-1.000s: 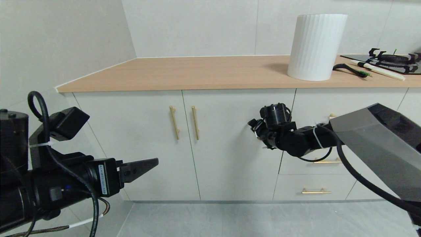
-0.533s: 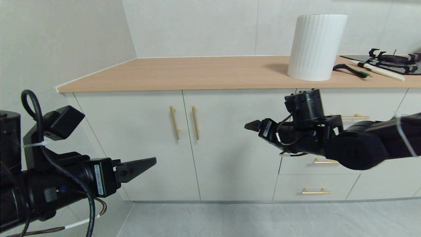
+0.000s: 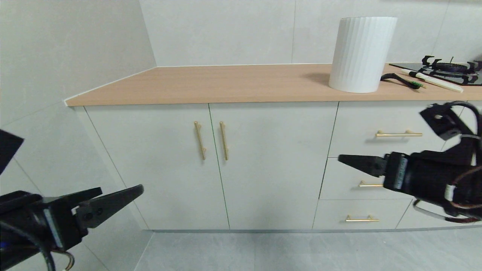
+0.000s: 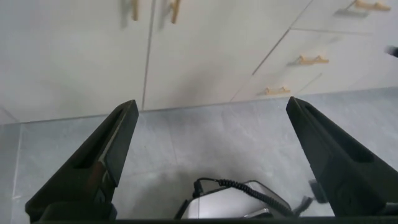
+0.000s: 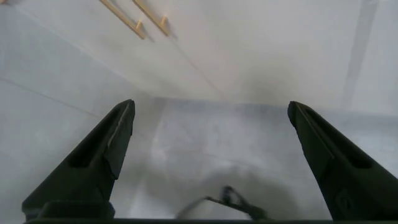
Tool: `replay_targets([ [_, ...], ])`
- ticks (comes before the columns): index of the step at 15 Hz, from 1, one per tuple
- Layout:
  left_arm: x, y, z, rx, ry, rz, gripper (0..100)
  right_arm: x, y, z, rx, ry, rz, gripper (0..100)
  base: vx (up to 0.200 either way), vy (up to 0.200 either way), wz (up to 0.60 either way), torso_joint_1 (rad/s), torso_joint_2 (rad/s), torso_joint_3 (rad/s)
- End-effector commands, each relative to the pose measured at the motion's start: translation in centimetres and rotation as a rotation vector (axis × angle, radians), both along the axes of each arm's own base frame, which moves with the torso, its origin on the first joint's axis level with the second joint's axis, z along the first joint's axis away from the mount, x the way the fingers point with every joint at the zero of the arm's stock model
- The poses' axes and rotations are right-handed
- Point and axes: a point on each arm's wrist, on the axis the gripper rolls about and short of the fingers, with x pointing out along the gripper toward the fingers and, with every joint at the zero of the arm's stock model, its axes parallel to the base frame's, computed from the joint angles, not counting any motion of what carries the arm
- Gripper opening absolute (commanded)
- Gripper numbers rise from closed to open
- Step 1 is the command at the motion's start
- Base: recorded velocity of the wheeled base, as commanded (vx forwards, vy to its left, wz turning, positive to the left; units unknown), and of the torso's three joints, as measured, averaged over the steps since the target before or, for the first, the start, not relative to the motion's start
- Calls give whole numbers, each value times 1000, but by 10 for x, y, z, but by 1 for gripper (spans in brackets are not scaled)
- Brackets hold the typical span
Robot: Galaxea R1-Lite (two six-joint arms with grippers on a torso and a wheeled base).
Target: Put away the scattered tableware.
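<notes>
A tall white ribbed holder (image 3: 362,54) stands on the wooden counter (image 3: 226,82) at the right. Just right of it lie a black-handled utensil (image 3: 398,79) and a long cream-coloured utensil (image 3: 433,81) with a green piece between them. My left gripper (image 3: 118,191) hangs low at the left, in front of the cabinet and well below the counter. It is open and empty, with both fingers (image 4: 106,155) spread wide over the floor. My right gripper (image 3: 344,159) sits at drawer height on the right, also open and empty, its fingers (image 5: 99,155) far apart.
A black gas hob (image 3: 450,67) sits at the counter's far right. Below are two cabinet doors with gold handles (image 3: 211,140) and a stack of drawers (image 3: 376,158). A tiled wall closes the left side. Grey tiled floor (image 3: 263,250) lies in front.
My right arm has swung back to the right and up, from the cabinet doors to the drawers. My left arm has drawn back a little to the left.
</notes>
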Motion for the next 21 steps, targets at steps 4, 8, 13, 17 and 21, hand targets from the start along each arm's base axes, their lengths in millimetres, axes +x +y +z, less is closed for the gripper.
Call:
replay_targets([
  [4, -101, 42, -20, -57, -192, 70, 100, -107, -88, -5, -118, -330, -214, 100, 0, 0, 0, 0, 0, 0],
  [8, -154, 55, -37, -26, -326, 148, 100, -185, -113, -21, -261, -514, -353, 100, 0, 0, 0, 0, 0, 0],
  [13, -172, 54, -53, 69, -382, 334, 100, -226, -116, -56, -364, -526, -455, 100, 0, 0, 0, 0, 0, 0],
  [17, -178, 47, -76, 232, -428, 425, 100, -227, -111, -86, -420, -525, -529, 100, 0, 0, 0, 0, 0, 0],
  [21, -151, 47, -109, 293, -426, 422, 100, -201, -111, -133, -438, -459, -498, 100, 0, 0, 0, 0, 0, 0],
])
